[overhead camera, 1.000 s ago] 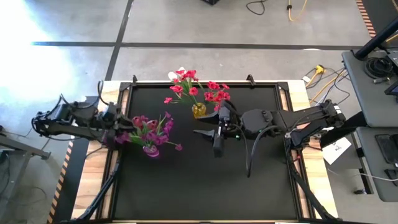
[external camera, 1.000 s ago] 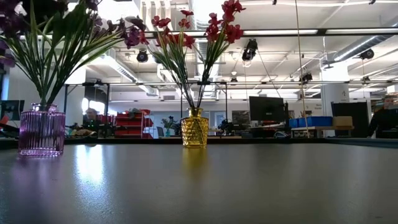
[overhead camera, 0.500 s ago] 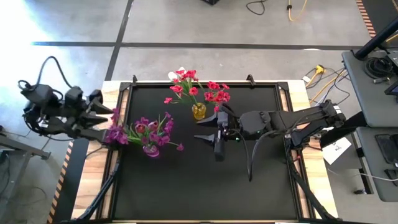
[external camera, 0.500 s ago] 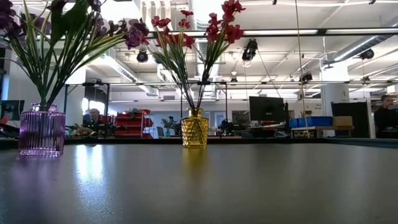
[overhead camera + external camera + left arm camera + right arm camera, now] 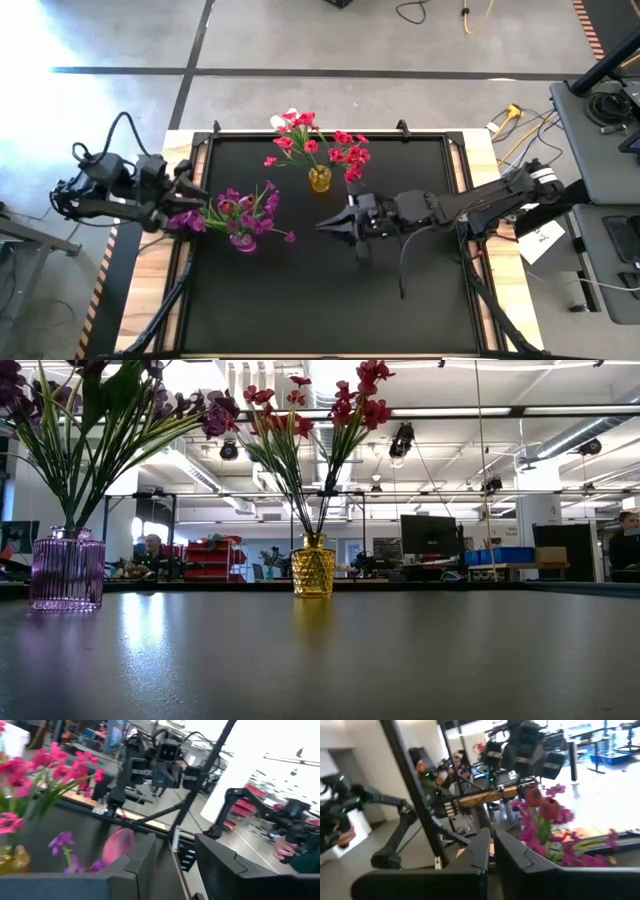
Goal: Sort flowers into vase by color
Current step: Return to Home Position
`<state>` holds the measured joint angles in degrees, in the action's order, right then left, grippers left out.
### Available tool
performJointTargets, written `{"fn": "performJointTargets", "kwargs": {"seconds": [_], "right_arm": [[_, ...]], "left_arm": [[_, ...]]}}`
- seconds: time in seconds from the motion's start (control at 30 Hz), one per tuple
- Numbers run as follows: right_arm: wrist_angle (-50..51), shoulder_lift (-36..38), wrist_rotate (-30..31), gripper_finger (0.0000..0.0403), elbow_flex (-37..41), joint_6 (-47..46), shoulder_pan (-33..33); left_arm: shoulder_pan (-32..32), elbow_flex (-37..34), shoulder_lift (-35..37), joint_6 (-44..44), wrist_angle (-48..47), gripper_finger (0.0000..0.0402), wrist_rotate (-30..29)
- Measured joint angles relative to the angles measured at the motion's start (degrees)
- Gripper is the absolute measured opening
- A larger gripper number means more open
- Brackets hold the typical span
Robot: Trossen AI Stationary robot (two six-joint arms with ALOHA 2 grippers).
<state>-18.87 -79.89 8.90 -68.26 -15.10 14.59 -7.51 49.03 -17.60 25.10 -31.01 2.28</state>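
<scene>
Now the left gripper (image 5: 187, 190) hangs at the table's (image 5: 400, 300) left edge, beside the purple bunch (image 5: 240, 210), with its fingers apart and empty. The right gripper (image 5: 335, 222) hovers over mid-table near the yellow vase (image 5: 320, 179), its fingers almost together and empty. The purple bunch, mixed with dark red, stands in the purple vase (image 5: 243, 243). The red-pink flowers (image 5: 318, 148) stand in the yellow vase. These likely weigh little, with springy stems and soft heads. Pinch gently, low on a stem; the vases may tip easily.
</scene>
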Motion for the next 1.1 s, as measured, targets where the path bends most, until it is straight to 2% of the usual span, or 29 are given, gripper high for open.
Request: {"fn": "performJointTargets", "kwargs": {"seconds": [0.17, 0.4, 0.47, 0.53, 0.63, 0.83, 0.93, 1.1], "right_arm": [[1.29, 1.94, 5.17, 0.0015, 2.54, -0.7, 0.0], [2.47, 1.76, 5.17, 0.0013, 4.5, 0.75, 0.02], [2.52, 1.76, 5.17, 0.0013, 5.17, 0.09, 0.0], [2.47, 1.86, 5.19, 0.0013, 5.86, -1.21, 0.0], [1.41, 2.18, 5.06, 0.0013, 6.77, -0.74, 0.04], [-1.38, 3.42, 2.2, 0.0013, 7.4, 5.69, 0.87], [-1.33, 3.74, 2.21, 0.0013, 7.4, 6.37, 0.73], [-1.22, 3.88, -5.62, 0.0013, 7.42, 5.77, 0.91]], "left_arm": [[0.0, -0.59, 0.0, 1.29, 0.88, 0.0114, -3.29], [0.0, -0.39, -0.23, 2.42, 0.86, 0.0114, -3.21], [0.0, -0.44, -0.35, 0.27, 1.03, 0.0114, -4.19], [-0.05, -0.69, -0.4, -1.76, 1.81, 0.0114, -10.96], [0.0, -1.12, 0.1, -4.92, 4.53, 0.0114, -24.47], [0.04, -6.71, 2.61, -14.07, 17.42, 0.0114, -50.15], [0.1, -10.5, 4.12, -14.73, 18.11, 0.0114, -55.87], [0.17, -18.42, 6.53, -5.79, 20.44, 0.0114, -60.91]]}}
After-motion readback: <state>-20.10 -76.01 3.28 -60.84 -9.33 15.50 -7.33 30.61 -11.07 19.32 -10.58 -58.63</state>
